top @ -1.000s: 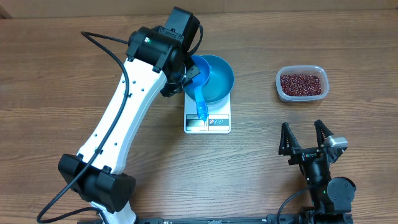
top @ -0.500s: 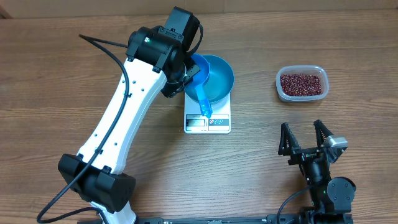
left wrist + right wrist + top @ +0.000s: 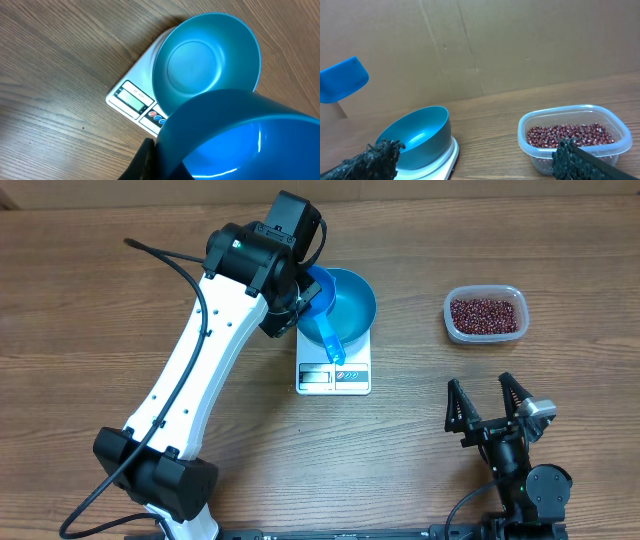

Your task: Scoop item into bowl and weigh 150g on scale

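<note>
Left gripper (image 3: pixel 298 308) looks clamped on the blue scoop (image 3: pixel 328 330) (grip's mostly hidden), hovering over the empty bowl (image 3: pixel 355 305) sitting on the scale (image 3: pixel 333 377). Right gripper (image 3: pixel 489 401) is spread wide holding nothing, beans (image 3: pixel 486 313) are in the clear tub (image 3: pixel 448 320)

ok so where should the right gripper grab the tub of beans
Likely the near long wall of the tub, pinched at its rim from above, one finger outside and one just inside. It is open-topped with a lip, the beans lie below the rim, and that wall faces the open right gripper.
</note>
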### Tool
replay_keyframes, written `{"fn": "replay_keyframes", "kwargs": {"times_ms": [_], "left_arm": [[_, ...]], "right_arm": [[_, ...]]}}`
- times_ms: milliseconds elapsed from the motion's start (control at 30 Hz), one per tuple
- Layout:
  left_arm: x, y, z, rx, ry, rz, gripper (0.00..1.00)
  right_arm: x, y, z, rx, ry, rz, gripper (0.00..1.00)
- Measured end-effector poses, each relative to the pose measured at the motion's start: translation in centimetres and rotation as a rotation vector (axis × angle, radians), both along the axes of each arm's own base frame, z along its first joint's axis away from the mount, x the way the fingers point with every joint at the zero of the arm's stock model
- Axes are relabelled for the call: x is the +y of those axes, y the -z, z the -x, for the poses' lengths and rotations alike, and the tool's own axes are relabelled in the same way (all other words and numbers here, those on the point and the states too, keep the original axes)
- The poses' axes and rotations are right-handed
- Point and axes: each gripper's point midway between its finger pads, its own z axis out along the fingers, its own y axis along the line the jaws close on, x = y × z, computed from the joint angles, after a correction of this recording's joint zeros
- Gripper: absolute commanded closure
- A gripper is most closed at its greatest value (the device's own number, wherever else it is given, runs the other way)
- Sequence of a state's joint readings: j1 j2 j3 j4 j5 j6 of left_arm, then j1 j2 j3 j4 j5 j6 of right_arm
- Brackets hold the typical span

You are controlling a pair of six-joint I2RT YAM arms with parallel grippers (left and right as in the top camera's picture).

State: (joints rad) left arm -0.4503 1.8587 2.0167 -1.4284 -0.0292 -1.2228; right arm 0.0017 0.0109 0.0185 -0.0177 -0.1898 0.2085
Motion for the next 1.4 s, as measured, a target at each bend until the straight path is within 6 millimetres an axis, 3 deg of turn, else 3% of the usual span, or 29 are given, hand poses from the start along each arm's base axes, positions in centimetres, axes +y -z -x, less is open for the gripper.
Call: {"fn": "replay_keyframes", "kwargs": {"times_ms": [233,733,1200,1400], "left_arm": [[0.0,0.0,0.0,0.005,-0.051,0.015,0.96],[0.0,0.0,0.1,0.016,-0.102,0.028,0.96],[0.0,0.1,0.2,0.02,-0.108,0.03,0.96],[0.0,0.1,0.2,0.025,-0.149,0.042,0.96]], "right_arm": [[0.7,-0.2,0.2,-0.002,-0.043,0.001,0.0],[1.2,-3.3,0.6,0.056,-0.069,0.002,0.0],[2.3,-2.9,-4.0,0.459,-0.144,0.015,0.0],[4.3,-3.0,-6.5,0.525,-0.271,-0.016,0.0]]}}
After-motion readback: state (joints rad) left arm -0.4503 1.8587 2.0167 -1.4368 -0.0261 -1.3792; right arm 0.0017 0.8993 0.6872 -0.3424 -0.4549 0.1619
